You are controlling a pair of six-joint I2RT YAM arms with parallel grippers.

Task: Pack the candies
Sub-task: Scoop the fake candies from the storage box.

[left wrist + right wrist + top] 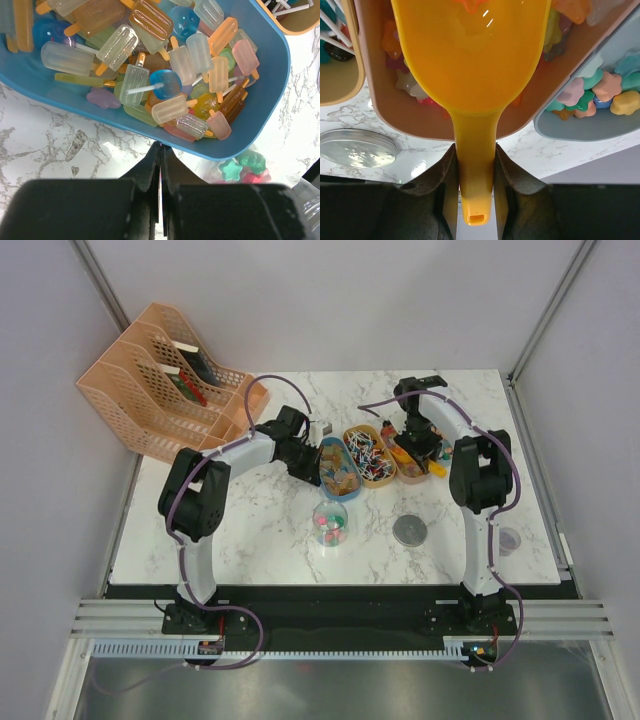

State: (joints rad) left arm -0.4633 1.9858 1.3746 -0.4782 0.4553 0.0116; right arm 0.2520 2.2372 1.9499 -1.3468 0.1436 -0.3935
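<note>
Right claw [475, 150] clamps scoop [470, 60] over tan tray [385, 117] rim; left claw [161, 150], closed, at blue tray [277, 70] rim.

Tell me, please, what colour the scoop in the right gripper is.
The scoop is yellow-orange; the right wrist view shows it best.

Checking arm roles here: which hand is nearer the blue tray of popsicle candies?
Left. The left hand, shut, sits at the rim of the blue tray; the right hand holds the yellow scoop over a pinkish tray farther right.
</note>
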